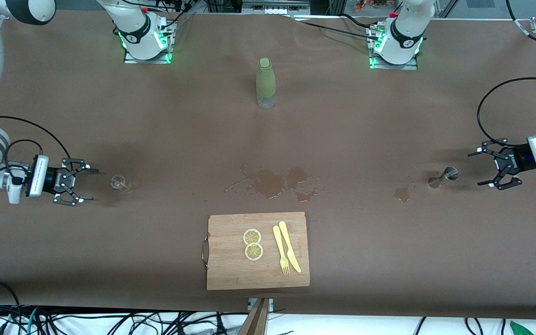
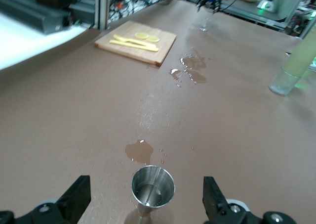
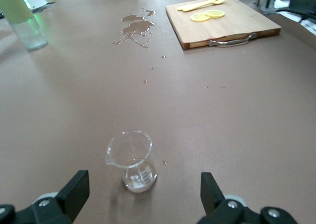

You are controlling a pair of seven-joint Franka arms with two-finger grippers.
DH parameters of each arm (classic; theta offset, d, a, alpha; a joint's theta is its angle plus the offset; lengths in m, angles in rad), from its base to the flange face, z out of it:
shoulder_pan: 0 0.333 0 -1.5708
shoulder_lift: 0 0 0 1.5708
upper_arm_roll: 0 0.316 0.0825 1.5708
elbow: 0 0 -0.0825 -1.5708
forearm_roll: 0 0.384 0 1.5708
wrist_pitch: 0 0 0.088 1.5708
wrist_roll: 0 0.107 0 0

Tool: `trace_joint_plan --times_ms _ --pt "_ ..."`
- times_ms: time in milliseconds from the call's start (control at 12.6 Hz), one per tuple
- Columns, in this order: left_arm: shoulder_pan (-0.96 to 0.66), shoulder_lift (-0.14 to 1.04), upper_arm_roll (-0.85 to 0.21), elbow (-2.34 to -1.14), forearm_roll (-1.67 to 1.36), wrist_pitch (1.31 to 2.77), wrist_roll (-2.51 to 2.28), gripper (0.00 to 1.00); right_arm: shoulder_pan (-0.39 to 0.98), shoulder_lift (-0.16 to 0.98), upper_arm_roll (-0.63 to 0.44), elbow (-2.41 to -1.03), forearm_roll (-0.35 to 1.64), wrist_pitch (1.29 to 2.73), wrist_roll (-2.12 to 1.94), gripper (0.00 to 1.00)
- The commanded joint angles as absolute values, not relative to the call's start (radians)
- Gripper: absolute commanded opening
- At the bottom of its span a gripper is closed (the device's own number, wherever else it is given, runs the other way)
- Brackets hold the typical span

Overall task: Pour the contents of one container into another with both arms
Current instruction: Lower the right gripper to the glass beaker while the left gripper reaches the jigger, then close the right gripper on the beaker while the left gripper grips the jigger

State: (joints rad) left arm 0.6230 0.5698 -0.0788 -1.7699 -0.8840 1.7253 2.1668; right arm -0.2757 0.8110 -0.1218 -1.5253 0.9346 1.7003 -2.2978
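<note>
**Both grippers spread wide, each facing its vessel**

The left gripper [image 1: 495, 168] hovers well above the left arm's end of the tabletop [image 1: 389, 116], jaws spread apart and holding nothing; just beside its fingertips stands a small steel double-cone jigger [image 1: 444, 176], upright and untouched, with a small wet patch [image 1: 402, 194] close by; the right gripper [image 1: 82, 181] sits low at the right arm's end, jaws likewise wide and empty; near it stands a small clear glass beaker with a pouring lip [image 1: 121, 183], apart from the fingers; at mid-tabletop lies a larger dark spill [image 1: 275, 181]; a tall green-sleeved bottle [image 1: 265, 83] stands toward the edge with the bases; a wooden cutting board [image 1: 231, 265] by the camera-side edge carries two lemon slices [image 1: 252, 244], a yellow fork [image 1: 280, 250] and yellow knife [image 1: 290, 246].
</note>
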Motion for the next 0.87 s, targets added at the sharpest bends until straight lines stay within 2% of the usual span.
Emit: trace_joint_plan --times_ms 0,318,794 --pt "0.626 0.62 -0.065 -1.744 -0.937 1.683 2.336 1.0 -0.29 0.902 -0.092 -1.453 0.96 1.672 -2.391 1.0" --pt "0.623 0.678 -0.032 -1.735 -0.989 1.681 2.5 1.0 -0.285 0.954 -0.075 -1.447 1.011 1.672 -2.434 1.0" --pt "0.618 0.788 -0.008 -1.732 -1.095 1.677 2.638 1.0 -0.273 0.971 -0.046 -1.447 1.012 1.68 -2.431 1.0"
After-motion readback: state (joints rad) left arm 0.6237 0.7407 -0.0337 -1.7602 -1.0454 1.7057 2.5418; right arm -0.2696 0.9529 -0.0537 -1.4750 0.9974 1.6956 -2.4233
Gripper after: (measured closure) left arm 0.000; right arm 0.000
